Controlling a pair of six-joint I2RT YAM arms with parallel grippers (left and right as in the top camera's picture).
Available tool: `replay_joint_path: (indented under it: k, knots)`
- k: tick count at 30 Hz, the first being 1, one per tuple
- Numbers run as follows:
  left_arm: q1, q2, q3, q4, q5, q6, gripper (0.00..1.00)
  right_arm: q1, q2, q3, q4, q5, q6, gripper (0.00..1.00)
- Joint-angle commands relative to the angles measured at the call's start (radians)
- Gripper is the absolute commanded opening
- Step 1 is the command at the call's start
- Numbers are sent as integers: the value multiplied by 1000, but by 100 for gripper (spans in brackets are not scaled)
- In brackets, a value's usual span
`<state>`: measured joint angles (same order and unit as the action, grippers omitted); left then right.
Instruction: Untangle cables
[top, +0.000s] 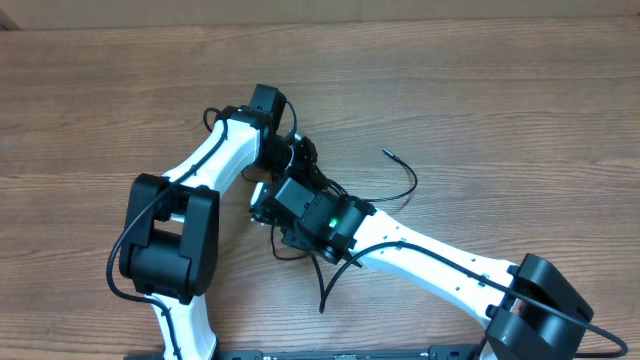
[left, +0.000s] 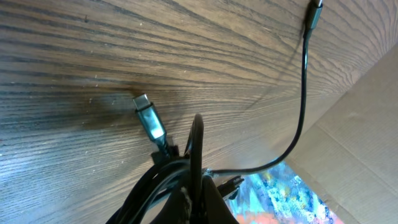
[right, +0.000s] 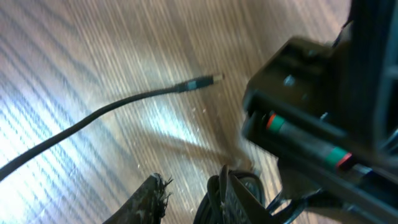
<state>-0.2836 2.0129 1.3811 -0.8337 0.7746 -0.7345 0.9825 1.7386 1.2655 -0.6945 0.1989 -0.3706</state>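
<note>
Closest to the left wrist camera, the left gripper (left: 198, 190) has its fingers pressed together on a knot of the cables (left: 158, 180), black strands bunched round the tips. Just beyond, a grey plug (left: 148, 118) sticks out from the knot. Farther off, a loose strand (left: 303, 93) curves away to a dark plug (left: 314, 11). On the right gripper (right: 186, 202) the fingers stand partly apart with wood showing between them, and strands crowd one finger; whether any is caught I cannot tell. These cords look light, limp and slick, so they should slide rather than resist, while the stiff plugs will likely snag in loops. The best hold, I judge, is the cord just behind a plug, feeding it back through the knot.
</note>
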Motion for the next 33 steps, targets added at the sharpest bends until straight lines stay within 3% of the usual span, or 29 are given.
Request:
replay_joint_path:
  k: [1, 4, 7, 13, 21, 27, 33]
  knots:
    - [8, 10, 13, -3, 38, -21, 4, 6, 5, -10, -20, 10, 0, 30]
    - [10, 10, 13, -3, 29, -21, 4, 6, 5, -10, -45, 10, 3, 28]
    - [10, 10, 13, 2, -15, -21, 4, 6, 5, -10, -60, 10, 21, 7]
    - [10, 10, 13, 44, -213, -5, 4, 2, -22, 10, -92, 6, 205, 4]
    - [10, 10, 13, 122, -228, 341, 4, -66, -97, 11, -158, -215, 422, 4]
    - [8, 10, 13, 132, -218, 488, 4, -173, -107, 11, -165, -257, 678, 4]
    - [18, 9, 13, 136, -97, 711, 4, -314, -107, 11, -173, -383, 971, 4]
